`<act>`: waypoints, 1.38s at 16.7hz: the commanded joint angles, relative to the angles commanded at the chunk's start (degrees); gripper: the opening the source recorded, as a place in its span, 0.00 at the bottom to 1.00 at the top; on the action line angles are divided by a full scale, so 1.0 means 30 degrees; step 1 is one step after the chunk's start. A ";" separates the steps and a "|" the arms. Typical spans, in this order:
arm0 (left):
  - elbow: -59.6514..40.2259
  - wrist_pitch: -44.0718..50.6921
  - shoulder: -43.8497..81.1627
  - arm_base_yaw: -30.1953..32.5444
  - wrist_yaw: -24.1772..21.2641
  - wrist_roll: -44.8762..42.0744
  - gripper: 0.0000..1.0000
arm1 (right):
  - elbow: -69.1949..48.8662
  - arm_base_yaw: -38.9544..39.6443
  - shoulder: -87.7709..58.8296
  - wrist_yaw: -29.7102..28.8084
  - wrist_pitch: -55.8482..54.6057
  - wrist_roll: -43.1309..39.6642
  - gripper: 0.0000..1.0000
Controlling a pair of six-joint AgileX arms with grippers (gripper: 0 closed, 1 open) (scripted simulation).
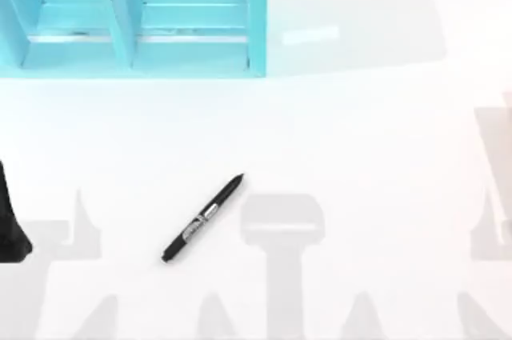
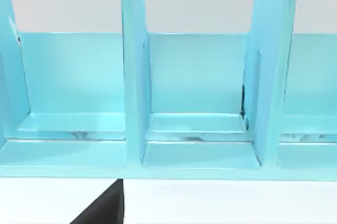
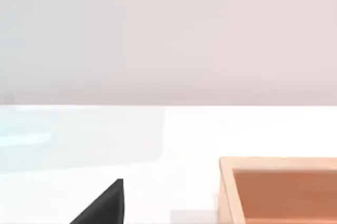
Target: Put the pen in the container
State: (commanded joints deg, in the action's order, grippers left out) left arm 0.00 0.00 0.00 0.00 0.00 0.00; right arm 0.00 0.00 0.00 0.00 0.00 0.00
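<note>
The pen (image 1: pixel 202 218) is slim and black with a pale label band. It lies flat on the white table, left of centre, slanting with its pointed tip toward the far right. The container (image 1: pixel 254 28) is a large turquoise box with upright dividers at the far left of the table, well beyond the pen. The left wrist view faces its open compartments (image 2: pixel 197 129) from close by. My left gripper (image 1: pixel 10 224) shows as a dark shape at the table's left edge, some way left of the pen. A black part of my right gripper (image 3: pixel 102 208) shows in the right wrist view.
An orange-brown open box (image 3: pixel 279 190) sits on the table in the right wrist view. A pale brown shape (image 1: pixel 506 120) touches the top view's right edge. White tabletop lies between the pen and the container.
</note>
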 joint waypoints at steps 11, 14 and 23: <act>0.0000 0.0000 0.0000 0.0000 0.0000 0.0000 1.00 | -0.8171 0.1930 -0.8077 0.0620 0.5439 0.6820 1.00; 0.0000 0.0000 0.0000 0.0000 0.0000 0.0000 1.00 | -1.3214 0.3320 -1.3793 0.0705 0.9193 1.0740 1.00; 0.0000 0.0000 0.0000 0.0000 0.0000 0.0000 1.00 | -2.9875 0.9127 -3.4000 0.0214 2.1341 2.1765 1.00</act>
State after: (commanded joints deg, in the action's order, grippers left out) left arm 0.00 0.00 0.00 0.00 0.00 0.00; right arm -89.63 27.38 -102.00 0.64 64.02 65.29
